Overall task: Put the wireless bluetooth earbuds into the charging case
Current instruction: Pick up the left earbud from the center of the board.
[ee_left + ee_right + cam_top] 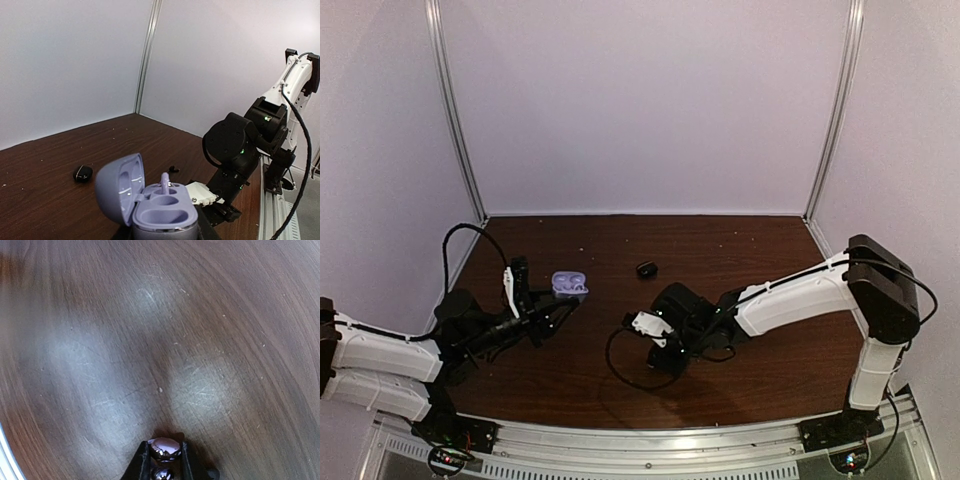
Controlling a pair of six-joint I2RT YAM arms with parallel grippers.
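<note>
My left tool clamps the open lavender plastic charging case; my right tool pinches a shiny lavender-silver earbud low over the dark wooden table.

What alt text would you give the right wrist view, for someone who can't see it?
A shiny lavender-silver earbud sits pinched between the two fingers of the right hand at the bottom edge, over a dark brown wooden table with faint scratches and pale glare patches.

Open lavender plastic charging case in left hand, small black oval case to its right, shiny lavender-silver earbud in right hand.
</note>
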